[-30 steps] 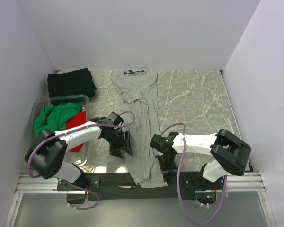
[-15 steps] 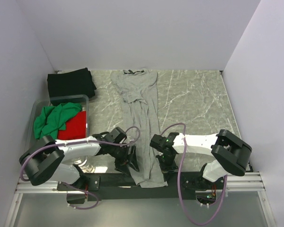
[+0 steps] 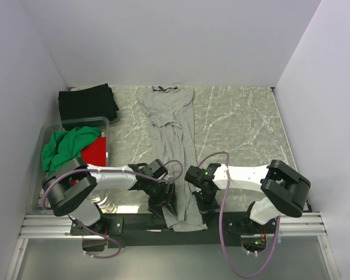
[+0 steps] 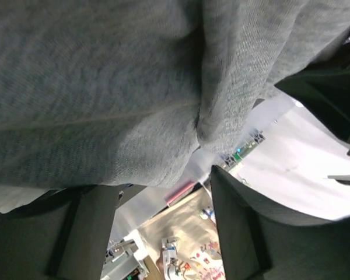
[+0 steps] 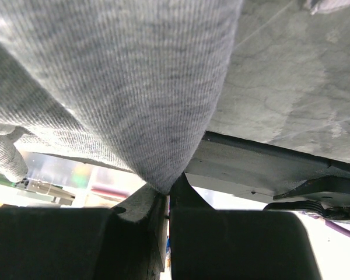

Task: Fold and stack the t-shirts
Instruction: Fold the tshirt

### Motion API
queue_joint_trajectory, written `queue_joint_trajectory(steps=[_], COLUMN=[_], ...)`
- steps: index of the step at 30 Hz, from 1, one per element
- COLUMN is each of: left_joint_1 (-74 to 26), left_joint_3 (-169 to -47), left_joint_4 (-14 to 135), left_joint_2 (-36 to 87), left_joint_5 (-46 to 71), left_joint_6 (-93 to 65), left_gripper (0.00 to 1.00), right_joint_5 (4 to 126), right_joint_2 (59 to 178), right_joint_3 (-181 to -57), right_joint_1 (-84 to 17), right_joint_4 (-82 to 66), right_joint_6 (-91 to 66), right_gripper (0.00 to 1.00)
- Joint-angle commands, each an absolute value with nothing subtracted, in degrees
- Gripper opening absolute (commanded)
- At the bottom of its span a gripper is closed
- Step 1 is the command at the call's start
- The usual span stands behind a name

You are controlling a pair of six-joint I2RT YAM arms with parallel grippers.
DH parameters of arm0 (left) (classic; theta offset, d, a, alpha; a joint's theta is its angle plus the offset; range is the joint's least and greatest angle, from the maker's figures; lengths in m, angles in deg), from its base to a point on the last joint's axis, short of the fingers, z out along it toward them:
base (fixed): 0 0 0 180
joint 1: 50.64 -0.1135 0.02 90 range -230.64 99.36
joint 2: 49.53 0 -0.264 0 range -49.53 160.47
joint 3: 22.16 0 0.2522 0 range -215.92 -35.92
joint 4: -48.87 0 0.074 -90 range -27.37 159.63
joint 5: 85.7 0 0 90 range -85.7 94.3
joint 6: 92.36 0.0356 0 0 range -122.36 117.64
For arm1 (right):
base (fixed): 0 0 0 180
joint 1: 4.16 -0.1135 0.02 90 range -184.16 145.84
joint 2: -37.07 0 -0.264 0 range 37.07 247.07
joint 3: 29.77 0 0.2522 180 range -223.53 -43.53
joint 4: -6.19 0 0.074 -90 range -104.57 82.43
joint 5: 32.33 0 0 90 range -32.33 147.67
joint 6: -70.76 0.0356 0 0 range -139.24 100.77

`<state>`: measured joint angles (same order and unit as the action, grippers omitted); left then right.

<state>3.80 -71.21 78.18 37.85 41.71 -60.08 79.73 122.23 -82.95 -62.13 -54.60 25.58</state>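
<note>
The heather-grey t-shirt (image 3: pixel 178 146) lies folded into a long narrow strip down the middle of the table, collar at the far end, hem hanging over the near edge. My left gripper (image 3: pixel 166 205) is open at the left side of the hem; grey cloth (image 4: pixel 105 87) hangs just above its spread fingers (image 4: pixel 251 233). My right gripper (image 3: pixel 203 204) is shut on the right side of the hem (image 5: pixel 146 116), the cloth pinched between its fingers (image 5: pixel 233 245). A folded black t-shirt (image 3: pixel 86 103) lies at the far left. Green (image 3: pixel 64 146) and red (image 3: pixel 95 153) t-shirts lie in a bin.
A clear plastic bin (image 3: pixel 105 124) stands at the left of the table. White walls close in the table at the back and both sides. The table's near edge (image 5: pixel 262 169) runs right by both grippers.
My left gripper has moved toward the near edge and to the right, reaching the left side of the grey t-shirt's hem. My right gripper has stayed in place.
</note>
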Motion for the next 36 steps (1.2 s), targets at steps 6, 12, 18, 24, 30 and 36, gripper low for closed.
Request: queue_joint_trajectory(steps=[6, 12, 18, 24, 30, 36], left_joint_1=[5.70, 6.23, 6.23, 6.23, 6.23, 6.14], left_joint_3=[-74.58, -77.74, -85.64, -92.06, -95.24, -91.31], left_joint_4=[80.91, 85.20, 99.50, 111.56, 125.19, 118.73], left_joint_2=[40.39, 38.11, 35.29, 33.45, 28.35, 26.15], left_joint_5=[36.12, 35.33, 34.97, 35.77, 33.83, 32.16], left_joint_6=[-57.30, -55.98, -51.24, -48.25, -45.34, -49.46], left_gripper=[0.47, 0.00, 0.00, 0.29, 0.54, 0.61], right_joint_5=[79.02, 79.11, 79.02, 79.29, 79.20, 76.57], right_joint_2=[119.33, 118.89, 118.54, 118.28, 118.02, 115.38], right_joint_3=[-83.44, -83.35, -83.96, -84.93, -85.37, -88.61], right_joint_1=[-62.16, -62.25, -62.16, -62.25, -62.25, -62.25], right_joint_4=[-56.18, -56.18, -56.88, -57.84, -59.16, -63.11], right_joint_6=[24.97, 24.97, 24.62, 24.36, 24.36, 25.59], right_gripper=[0.00, 0.00, 0.00, 0.00, 0.04, 0.28])
